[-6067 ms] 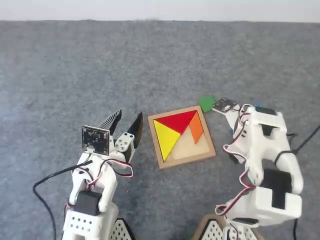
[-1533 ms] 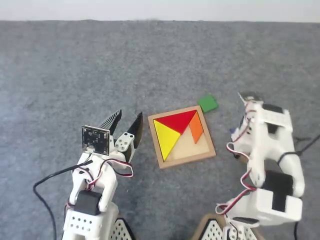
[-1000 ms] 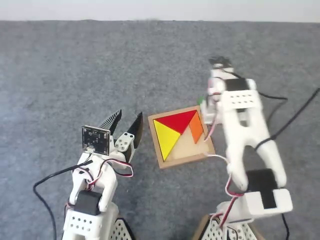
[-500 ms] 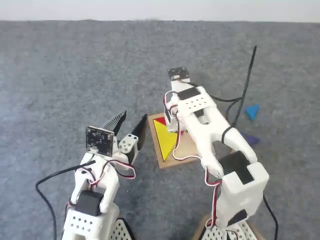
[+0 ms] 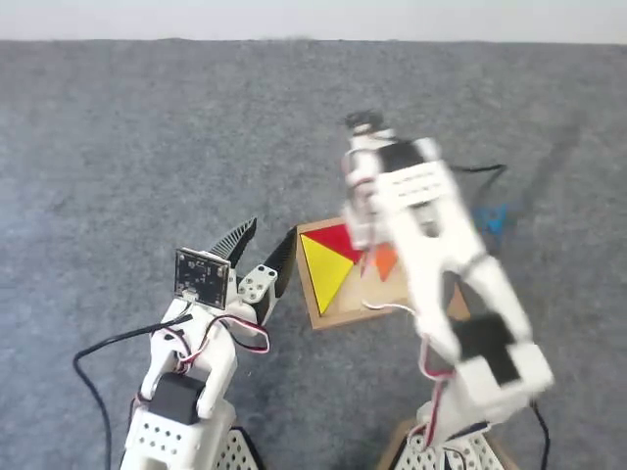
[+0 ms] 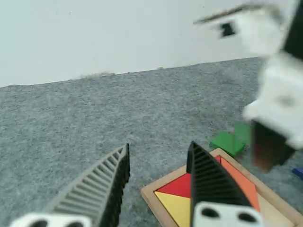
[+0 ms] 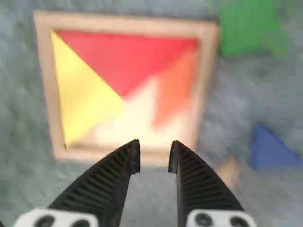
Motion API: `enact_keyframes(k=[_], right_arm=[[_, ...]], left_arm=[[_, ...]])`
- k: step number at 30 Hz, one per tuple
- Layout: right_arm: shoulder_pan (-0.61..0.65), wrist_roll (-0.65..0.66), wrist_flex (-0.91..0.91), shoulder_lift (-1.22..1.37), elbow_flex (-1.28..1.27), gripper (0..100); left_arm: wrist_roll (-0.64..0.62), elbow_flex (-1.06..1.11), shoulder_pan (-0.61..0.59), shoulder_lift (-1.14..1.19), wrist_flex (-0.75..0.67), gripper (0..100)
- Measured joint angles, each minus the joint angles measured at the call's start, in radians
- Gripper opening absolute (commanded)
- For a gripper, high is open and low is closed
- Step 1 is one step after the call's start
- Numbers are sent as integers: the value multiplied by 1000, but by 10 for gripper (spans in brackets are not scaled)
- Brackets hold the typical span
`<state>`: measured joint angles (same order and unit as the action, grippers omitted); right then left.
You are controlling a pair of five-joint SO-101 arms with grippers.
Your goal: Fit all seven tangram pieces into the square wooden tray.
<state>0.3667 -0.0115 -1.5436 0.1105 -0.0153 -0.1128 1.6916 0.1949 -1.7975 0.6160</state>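
The right arm (image 5: pixel 421 196) has swung in above the tray (image 5: pixel 343 317), jaws slightly apart and holding nothing. The left arm (image 5: pixel 201 333) stays beside it, jaws wide apart. The green square (image 7: pixel 246 28) lies just outside, probably next.

Overhead, two wrist cams (tray (image 5: pixel 343 313) shared)

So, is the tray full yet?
Not full. The tray holds red, yellow and orange pieces, bare wood shows beside them, and the green square lies outside.
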Motion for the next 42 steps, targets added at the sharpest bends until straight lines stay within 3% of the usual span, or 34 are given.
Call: enact_keyframes(k=[7, 14, 19, 23, 27, 32, 42], right_arm=[[-350, 216, -20, -405, -262, 116], [-446, 327, 100, -655, -740, 261], [-491, 345, 161, -684, -842, 264], [-480, 443, 170, -684, -844, 265], [-391, 471, 180, -684, -878, 265], [-269, 425, 183, -684, -885, 266], [-249, 361, 293, -560, -885, 268]], left_arm=[[0, 0, 0, 0, 0, 195], [0, 0, 0, 0, 6, 195], [0, 0, 0, 0, 15, 195], [0, 0, 0, 0, 15, 195], [0, 0, 0, 0, 15, 195], [0, 0, 0, 0, 15, 195], [0, 0, 0, 0, 15, 195]])
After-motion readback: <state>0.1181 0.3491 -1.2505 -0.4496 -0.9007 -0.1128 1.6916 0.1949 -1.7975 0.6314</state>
